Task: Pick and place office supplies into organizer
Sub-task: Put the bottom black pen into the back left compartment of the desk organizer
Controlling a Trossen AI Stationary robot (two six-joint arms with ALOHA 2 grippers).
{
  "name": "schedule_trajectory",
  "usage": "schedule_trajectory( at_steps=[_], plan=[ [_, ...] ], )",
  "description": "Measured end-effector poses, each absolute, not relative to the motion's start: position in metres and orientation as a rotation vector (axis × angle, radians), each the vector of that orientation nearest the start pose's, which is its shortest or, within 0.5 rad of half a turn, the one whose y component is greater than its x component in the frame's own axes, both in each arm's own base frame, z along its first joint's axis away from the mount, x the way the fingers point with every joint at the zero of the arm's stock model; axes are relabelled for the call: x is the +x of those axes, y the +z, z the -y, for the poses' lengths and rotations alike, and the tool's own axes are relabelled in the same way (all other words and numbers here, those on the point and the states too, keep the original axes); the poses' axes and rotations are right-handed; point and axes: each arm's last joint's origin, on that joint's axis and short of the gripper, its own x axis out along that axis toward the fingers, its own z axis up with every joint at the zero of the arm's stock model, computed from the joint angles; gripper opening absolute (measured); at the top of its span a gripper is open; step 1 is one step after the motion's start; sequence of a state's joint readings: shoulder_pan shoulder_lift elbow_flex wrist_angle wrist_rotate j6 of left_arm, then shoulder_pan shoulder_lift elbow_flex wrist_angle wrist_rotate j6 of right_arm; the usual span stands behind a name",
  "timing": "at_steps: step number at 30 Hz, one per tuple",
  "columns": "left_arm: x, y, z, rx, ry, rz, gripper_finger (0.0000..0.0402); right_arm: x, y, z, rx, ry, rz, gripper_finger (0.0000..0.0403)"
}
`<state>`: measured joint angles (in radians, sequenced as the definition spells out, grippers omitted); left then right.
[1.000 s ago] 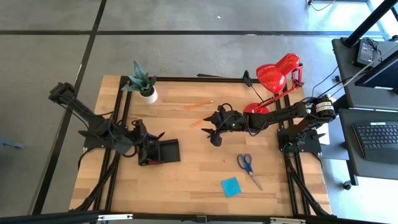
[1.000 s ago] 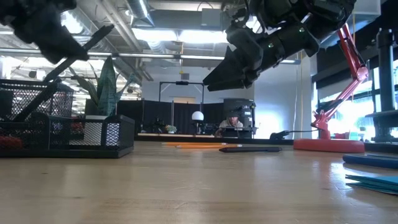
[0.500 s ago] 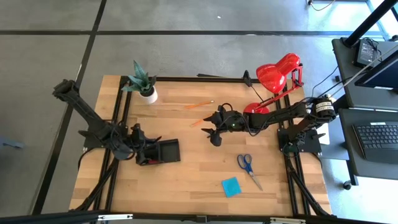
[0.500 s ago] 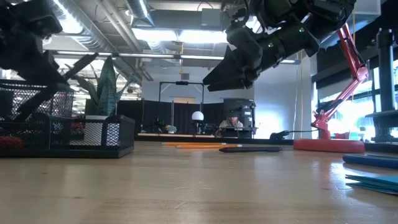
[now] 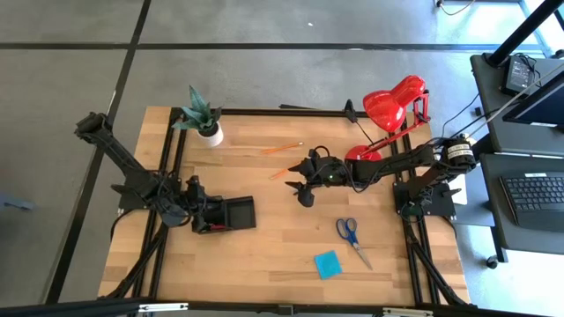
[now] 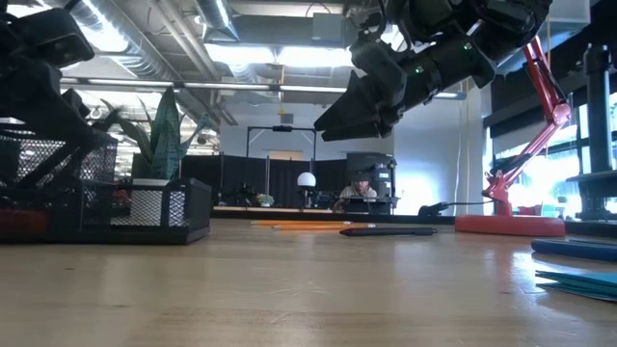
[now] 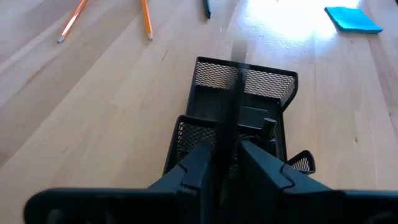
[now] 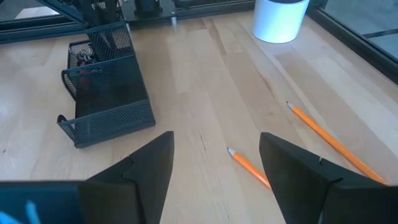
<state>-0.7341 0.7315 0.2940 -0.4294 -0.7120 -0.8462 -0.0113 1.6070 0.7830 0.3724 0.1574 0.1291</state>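
Note:
The black mesh organizer (image 5: 238,214) stands at the table's left. My left gripper (image 7: 227,155) hangs just above the organizer's near end. A black pen (image 7: 235,99) slants up between its slightly parted fingers. My right gripper (image 8: 216,137) hovers open above the table's middle, over an orange pencil (image 8: 249,168). A second pencil (image 5: 282,147) lies farther back. Blue-handled scissors (image 5: 350,236) and a blue sticky pad (image 5: 327,263) lie near the front right. Another black pen (image 6: 386,230) lies by the pencils. My left gripper's fingers (image 7: 199,168) stand on either side of the pen's near end (image 7: 227,140), slanting down along the organizer. Whether they touch the pen, I cannot tell. The pen's far end sticks up in the air.
A red desk lamp (image 5: 392,106) stands at the back right beside my right arm. A potted plant (image 5: 201,114) stands at the back left. Bare wood lies between the organizer and the scissors.
My left gripper has sunk toward the organizer. The black pen stuck up slantwise above the organizer a second ago. It now slants up less high, its tip still above the mesh in the low view.

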Motion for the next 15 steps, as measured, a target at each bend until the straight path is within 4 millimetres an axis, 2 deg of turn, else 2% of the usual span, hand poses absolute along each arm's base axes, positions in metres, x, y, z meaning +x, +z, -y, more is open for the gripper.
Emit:
schedule_trajectory(
  at_steps=[7,15],
  plan=[
    [0.11,0.17,0.074,-0.168,0.201,-0.611,0.0093,0.327,0.186,0.008,0.094,-0.195,-0.438,0.0238],
    [0.115,0.195,0.08,-0.114,0.134,-0.58,0.0093,0.327,0.186,0.008,0.094,-0.195,-0.438,0.0239]
  ],
)
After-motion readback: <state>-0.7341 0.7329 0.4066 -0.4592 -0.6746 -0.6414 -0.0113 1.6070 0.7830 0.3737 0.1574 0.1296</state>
